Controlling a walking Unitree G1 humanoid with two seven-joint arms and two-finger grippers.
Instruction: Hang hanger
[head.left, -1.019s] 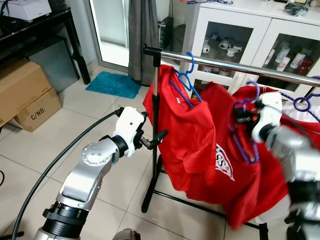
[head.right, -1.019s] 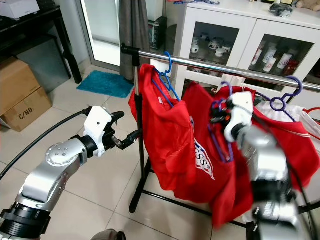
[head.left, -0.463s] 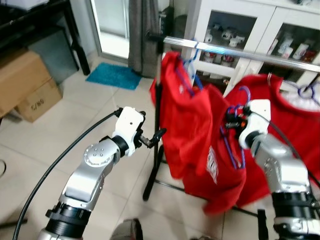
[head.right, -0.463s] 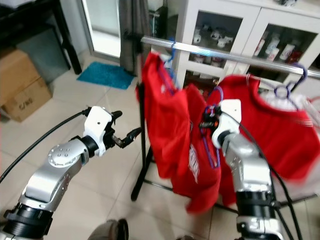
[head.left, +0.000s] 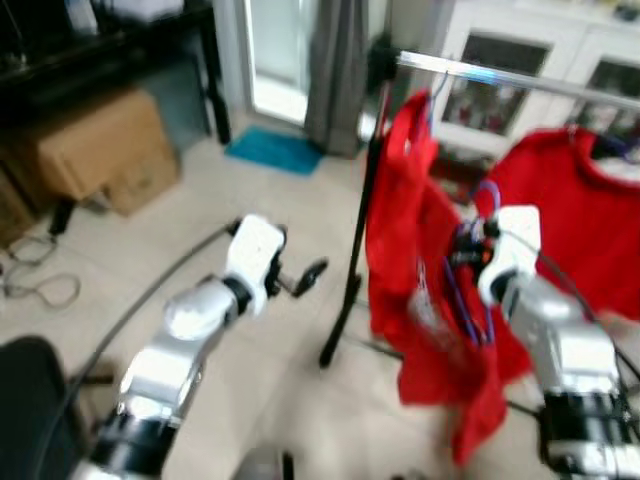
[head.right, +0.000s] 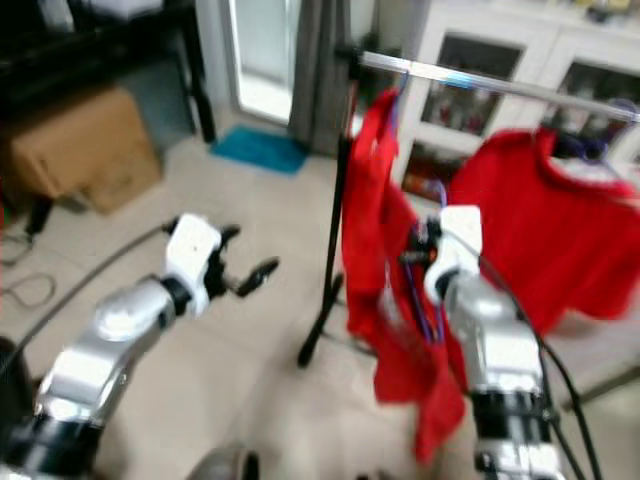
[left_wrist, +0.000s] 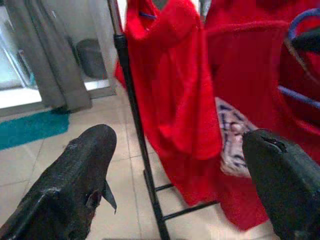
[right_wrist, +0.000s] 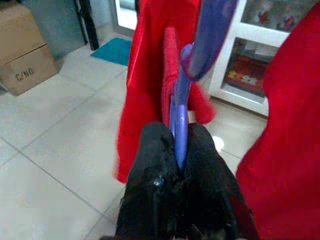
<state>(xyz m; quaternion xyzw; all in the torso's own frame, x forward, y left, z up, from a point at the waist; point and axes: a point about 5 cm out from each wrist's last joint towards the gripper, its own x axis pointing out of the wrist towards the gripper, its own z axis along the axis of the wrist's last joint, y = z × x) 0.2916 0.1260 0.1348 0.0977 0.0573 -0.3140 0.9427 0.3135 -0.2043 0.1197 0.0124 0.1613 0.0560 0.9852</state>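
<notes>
Right end effector (right_wrist: 179, 145), right of centre, pinches a purple hanger (right_wrist: 180, 117) carrying a red shirt (head.left: 440, 330), below the rail (head.left: 500, 76). Left end effector (left_wrist: 180, 165) gapes empty. Cabinet (head.right: 470, 90) contents blur, upper right.

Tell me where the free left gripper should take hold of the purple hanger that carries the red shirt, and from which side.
Probably the hanger's thin neck, beside where the right gripper is shut on it: it is bare there, while the arms hang below, in front of the red shirt. The open left gripper would come in from the robot's left, past the rack's black post.
</notes>
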